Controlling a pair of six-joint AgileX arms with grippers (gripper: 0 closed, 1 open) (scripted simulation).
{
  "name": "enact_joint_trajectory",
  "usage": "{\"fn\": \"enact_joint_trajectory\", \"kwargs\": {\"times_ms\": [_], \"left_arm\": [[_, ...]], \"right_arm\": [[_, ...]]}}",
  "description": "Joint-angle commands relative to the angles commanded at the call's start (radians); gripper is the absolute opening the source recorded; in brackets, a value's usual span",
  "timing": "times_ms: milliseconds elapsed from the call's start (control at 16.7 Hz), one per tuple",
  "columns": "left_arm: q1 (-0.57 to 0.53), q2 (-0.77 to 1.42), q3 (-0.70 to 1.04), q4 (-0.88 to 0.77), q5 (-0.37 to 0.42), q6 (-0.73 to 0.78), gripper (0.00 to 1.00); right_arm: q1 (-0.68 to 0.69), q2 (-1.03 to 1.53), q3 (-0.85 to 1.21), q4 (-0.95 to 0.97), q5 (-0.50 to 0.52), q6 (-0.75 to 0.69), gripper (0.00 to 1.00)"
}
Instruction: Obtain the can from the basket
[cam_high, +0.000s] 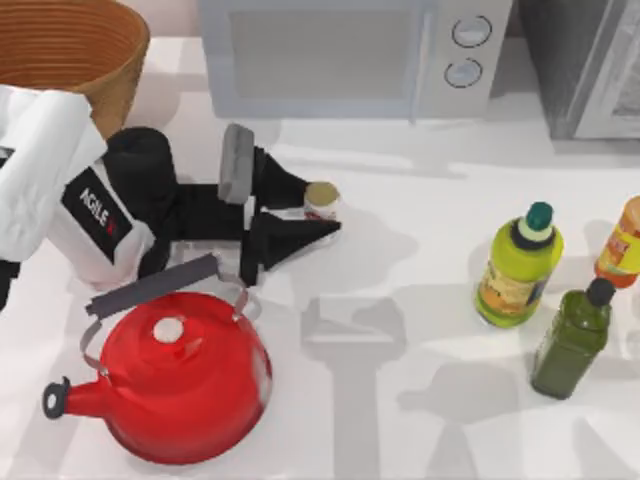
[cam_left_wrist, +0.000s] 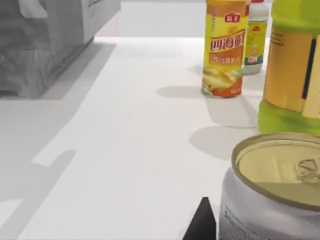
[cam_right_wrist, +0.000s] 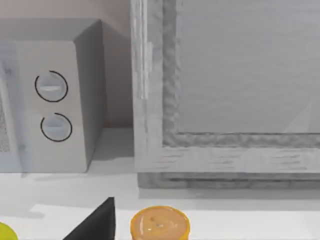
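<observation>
The can (cam_high: 321, 198), small and pale silver with a yellowish-olive top, stands upright on the white table, outside the basket (cam_high: 112, 85) at the far left corner. My left arm reaches out from the left beside the basket, and my left gripper (cam_high: 322, 209) holds the can between its two dark fingers, one on each side. In the left wrist view the can (cam_left_wrist: 272, 195) sits very close, with one fingertip (cam_left_wrist: 202, 222) right against its side. A dark part of my right gripper (cam_right_wrist: 97, 222) shows in the right wrist view.
A red kettle (cam_high: 185, 385) stands just in front of the left arm. A microwave (cam_high: 330, 50) lines the back. At the right stand a yellow-green bottle (cam_high: 518, 265), a dark green bottle (cam_high: 572, 340) and an orange bottle (cam_high: 620, 245).
</observation>
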Motion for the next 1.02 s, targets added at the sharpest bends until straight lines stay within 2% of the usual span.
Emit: {"fn": "enact_joint_trajectory", "kwargs": {"times_ms": [240,1020], "left_arm": [[0.0,0.0,0.0,0.0,0.0,0.0,0.0],[0.0,0.0,0.0,0.0,0.0,0.0,0.98]], "right_arm": [[0.0,0.0,0.0,0.0,0.0,0.0,1.0],[0.0,0.0,0.0,0.0,0.0,0.0,1.0]]}}
